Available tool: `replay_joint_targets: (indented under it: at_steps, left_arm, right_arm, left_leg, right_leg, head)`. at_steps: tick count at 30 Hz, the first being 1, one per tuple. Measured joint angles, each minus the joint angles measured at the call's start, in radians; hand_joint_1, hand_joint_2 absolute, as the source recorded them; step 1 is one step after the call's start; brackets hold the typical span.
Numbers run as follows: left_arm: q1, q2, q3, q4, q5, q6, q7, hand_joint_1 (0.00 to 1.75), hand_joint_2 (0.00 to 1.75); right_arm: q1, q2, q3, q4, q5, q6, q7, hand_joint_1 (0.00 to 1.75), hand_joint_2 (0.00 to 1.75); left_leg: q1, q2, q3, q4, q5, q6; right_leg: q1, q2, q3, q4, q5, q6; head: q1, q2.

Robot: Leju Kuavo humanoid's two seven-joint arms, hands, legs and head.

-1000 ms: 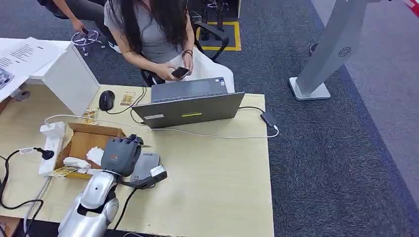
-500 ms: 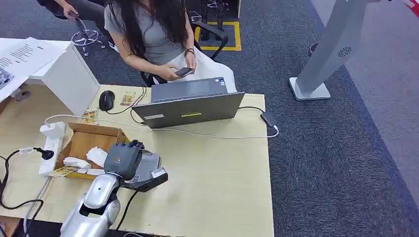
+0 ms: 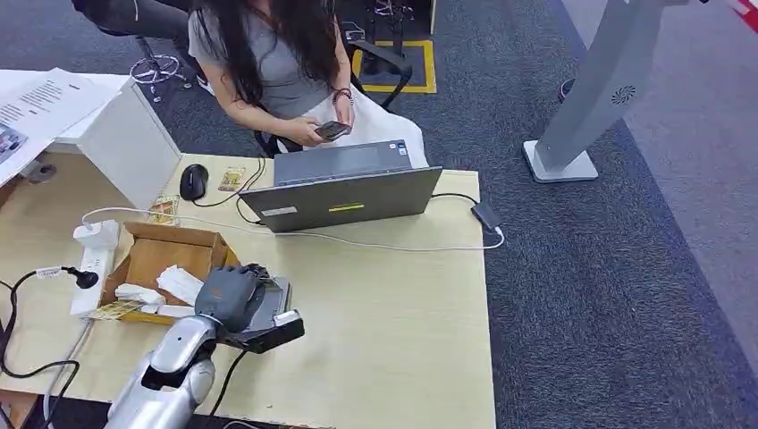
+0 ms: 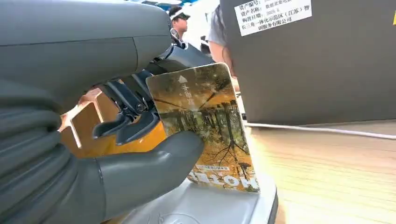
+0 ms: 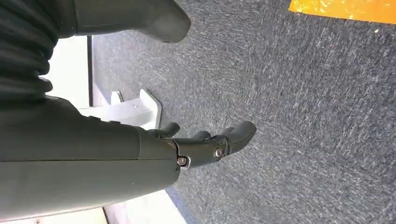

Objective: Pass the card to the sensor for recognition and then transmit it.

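1. Head view, lower left of the frame: silver left arm rising from the bottom edge, grey left hand (image 3: pixel 230 297) lying over the flat grey card sensor with a dark edge (image 3: pixel 271 319), on the pale wooden desk (image 3: pixel 384 304). Card itself hidden under the hand here. Just left of the hand, an open brown cardboard box (image 3: pixel 156 256) with white crumpled paper inside; further left, a white power strip (image 3: pixel 93 257) with a black plug and cable. Upper centre: grey laptop (image 3: pixel 344 198) with its back toward the camera, black computer mouse (image 3: pixel 193 181) to its left, white cable trailing across the desk to a small dark adapter (image 3: pixel 487 215) at the right edge. Behind the desk, a seated person in a grey top (image 3: pixel 277 63) holding a phone. Upper right: grey metal stand (image 3: pixel 594 89) on dark carpet.

2. Left wrist view: glossy rectangular card printed with autumn trees and water (image 4: pixel 205 126), pinched between the thick grey thumb and the darker fingers (image 4: pixel 126 126) behind it, standing nearly upright, lower edge on or just above the sensor's pale grey top at the bottom centre; contact impossible to tell. Dark laptop back with a white label at upper right.

3. Right wrist view: dark grey right hand (image 5: pixel 205 144) at centre, fingers loosely spread and gently curved, holding nothing, above dark carpet.
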Motion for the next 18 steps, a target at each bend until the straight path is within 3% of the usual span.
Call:
replay_joint_targets:
  at_steps: [3, 5, 7, 15, 18]
  left_arm:
    - [0.003, 0.001, 0.0, -0.014, -0.029, 0.099, 0.016, 1.75, 1.75]
    - [0.002, -0.007, 0.0, -0.062, -0.072, 0.191, 0.033, 1.75, 1.75]
    - [-0.011, -0.008, 0.0, -0.118, -0.101, 0.238, 0.045, 1.75, 1.75]
    - [-0.078, 0.029, 0.048, -0.198, -0.14, 0.249, 0.057, 1.75, 1.75]
    - [-0.099, 0.046, 0.061, -0.202, -0.179, 0.291, 0.068, 1.75, 1.75]
  right_arm:
    - [0.0, 0.002, -0.011, 0.0, 0.003, -0.002, 0.0, 0.0, 1.75]
    - [0.0, 0.004, -0.019, 0.0, 0.009, -0.003, 0.0, 0.0, 1.75]
    - [0.0, 0.006, -0.027, 0.0, 0.014, -0.003, 0.0, 0.0, 1.75]
    - [-0.001, 0.009, -0.035, 0.0, 0.031, -0.002, -0.006, 0.0, 1.75]
    - [-0.001, 0.009, -0.035, 0.0, 0.045, 0.0, -0.007, 0.0, 1.75]
  left_leg:
    - [0.0, 0.0, 0.0, 0.0, 0.001, 0.0]
    - [0.0, -0.001, -0.001, 0.0, 0.001, 0.001]
    - [0.0, -0.002, -0.001, 0.0, 0.001, 0.001]
    - [0.0, -0.002, -0.001, 0.0, 0.001, 0.001]
    - [0.001, -0.001, -0.001, 0.0, 0.001, 0.001]
  right_leg:
    - [0.0, 0.0, 0.0, 0.0, 0.0, 0.0]
    - [0.0, -0.001, 0.0, 0.0, 0.0, 0.0]
    - [0.0, -0.002, 0.0, 0.0, 0.0, 0.0]
    - [0.0, -0.001, 0.0, 0.0, 0.0, 0.0]
    - [0.0, -0.001, -0.001, 0.0, 0.0, 0.0]
  head:
    - [0.0, 0.0]
    - [0.0, 0.0]
    - [0.0, 0.0]
    - [0.0, 0.0]
    - [0.0, 0.0]
